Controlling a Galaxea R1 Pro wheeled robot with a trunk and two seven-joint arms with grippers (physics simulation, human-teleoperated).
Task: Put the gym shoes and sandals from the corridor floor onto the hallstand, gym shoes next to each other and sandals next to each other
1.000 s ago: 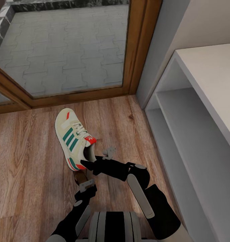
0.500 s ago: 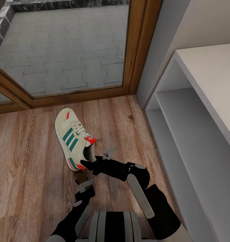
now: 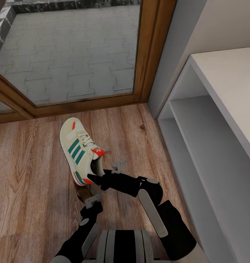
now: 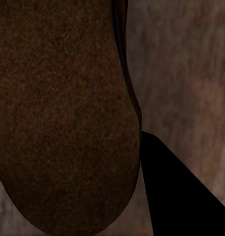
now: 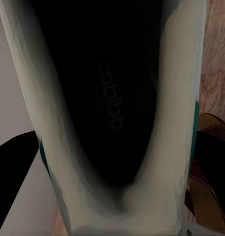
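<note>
— Any writing? — "adidas" printed on the sneaker's [image 5: 112, 113] insole; cream, green stripes, red tongue label.
— Where? — Held off the floor [image 3: 30, 175], right tool [image 3: 99, 174] closed on its heel. Left tool [image 3: 89, 197] grips a brown sandal [image 4: 63, 113].

**Legible markings on the gym shoe**

A brand wordmark is printed in dark grey on the black insole of the gym shoe [image 5: 112, 93], seen through the shoe's opening in the right wrist view; the letters are blurred and appear to read "adidas". In the head view, a red-orange tongue label [image 3: 98, 151] is seen on the same gym shoe [image 3: 80, 151]; its white emblem is too small to be read. No other text or numbers can be read.
</note>
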